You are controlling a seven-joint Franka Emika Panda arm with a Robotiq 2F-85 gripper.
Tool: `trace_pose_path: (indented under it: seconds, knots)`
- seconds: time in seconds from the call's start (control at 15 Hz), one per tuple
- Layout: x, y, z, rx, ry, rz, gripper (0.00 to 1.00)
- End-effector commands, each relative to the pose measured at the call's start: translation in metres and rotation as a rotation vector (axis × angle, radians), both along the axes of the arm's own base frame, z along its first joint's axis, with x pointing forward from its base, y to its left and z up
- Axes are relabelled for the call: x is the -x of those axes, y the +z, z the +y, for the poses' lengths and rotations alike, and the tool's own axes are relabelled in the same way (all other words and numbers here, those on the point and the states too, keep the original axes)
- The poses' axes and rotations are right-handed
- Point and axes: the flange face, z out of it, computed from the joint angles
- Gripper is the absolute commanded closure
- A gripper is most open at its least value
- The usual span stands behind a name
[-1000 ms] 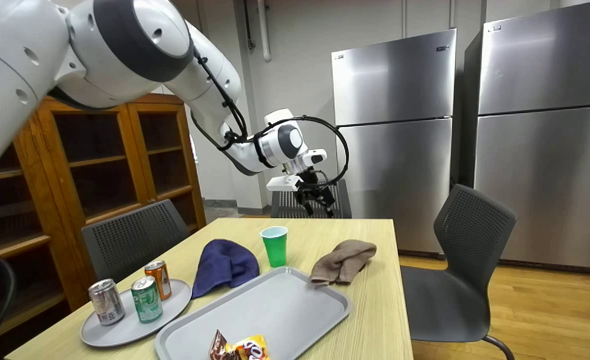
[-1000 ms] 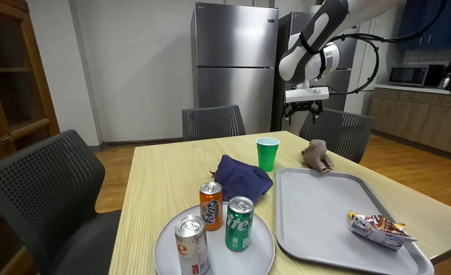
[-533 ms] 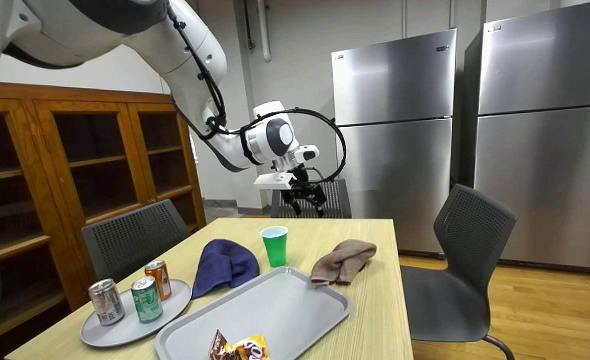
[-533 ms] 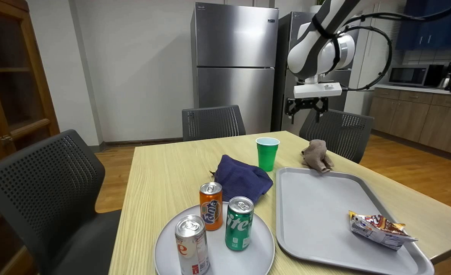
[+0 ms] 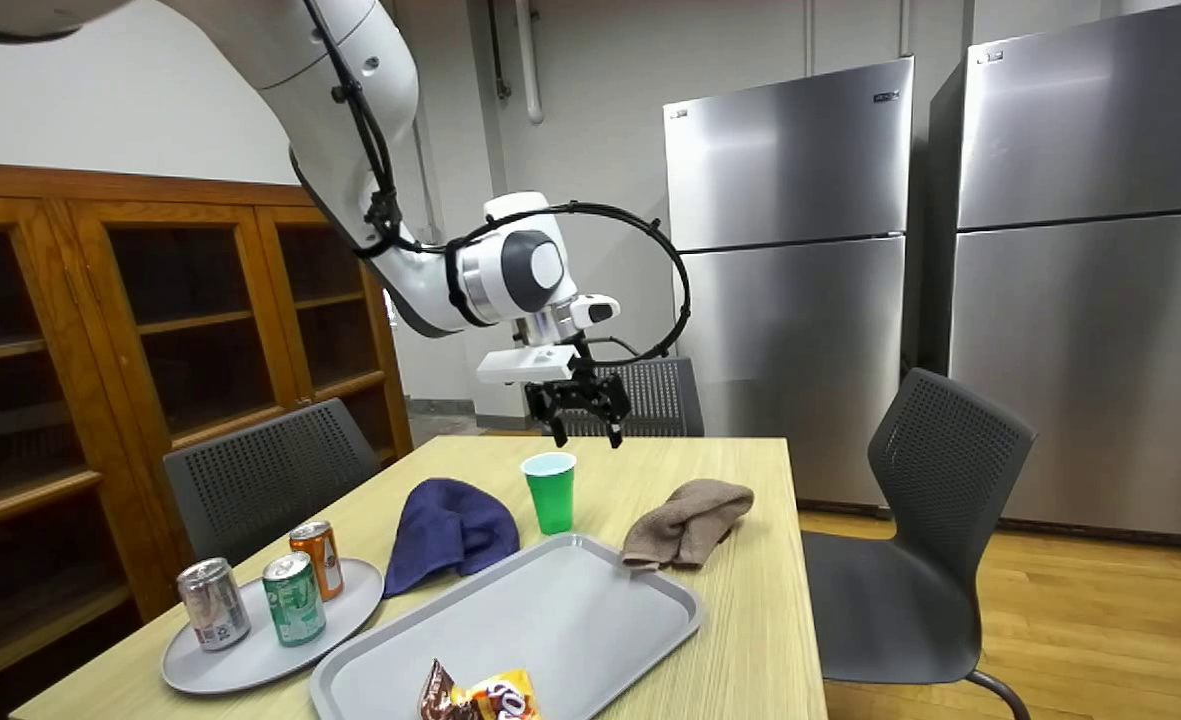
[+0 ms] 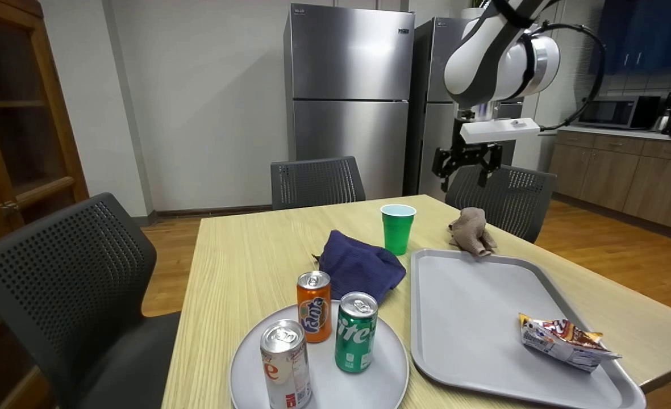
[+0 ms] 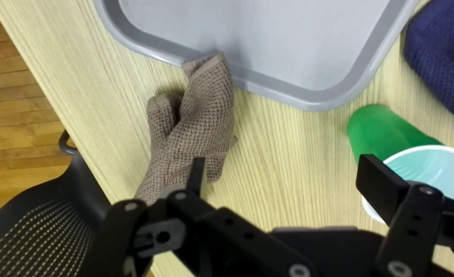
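Observation:
My black gripper (image 5: 588, 438) is open and empty, in the air above the far part of the table. It also shows in an exterior view (image 6: 463, 183) and in the wrist view (image 7: 282, 173). A green cup (image 5: 552, 500), white-rimmed and upright, is nearest to it; in the wrist view a fingertip overlaps the cup (image 7: 382, 129) without visible contact. A crumpled brown cloth (image 7: 196, 127) lies below the other finger, its end on the rim of the grey tray (image 7: 307, 102). A dark blue cloth (image 6: 361, 267) lies beside the cup.
A round grey plate (image 6: 386, 380) holds an orange can (image 6: 314, 312), a green can (image 6: 355, 341) and a silver can (image 6: 286, 369). A snack bag (image 6: 562, 341) lies on the tray. Dark chairs (image 5: 910, 540) stand around the table (image 5: 750, 620). Refrigerators (image 5: 790, 300) stand behind.
The arm and gripper have moved leftward and slightly down in an exterior view, and slightly rightward in an exterior view, closer to the cup. The gripper stays open. Objects on the table have not moved.

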Motion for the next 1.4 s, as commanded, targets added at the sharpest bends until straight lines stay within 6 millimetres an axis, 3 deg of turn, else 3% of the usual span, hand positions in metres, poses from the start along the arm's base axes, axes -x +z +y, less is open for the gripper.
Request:
trace_pose_path:
  seconds: [0.0,0.67,1.33]
  knots:
    - [0.032,0.007,-0.001,-0.019,0.104,0.043,0.0]
    - [0.083,-0.003,-0.002,-0.017,0.172,0.106,0.0]
    - [0.152,-0.015,0.032,-0.015,-0.01,0.132,0.0]
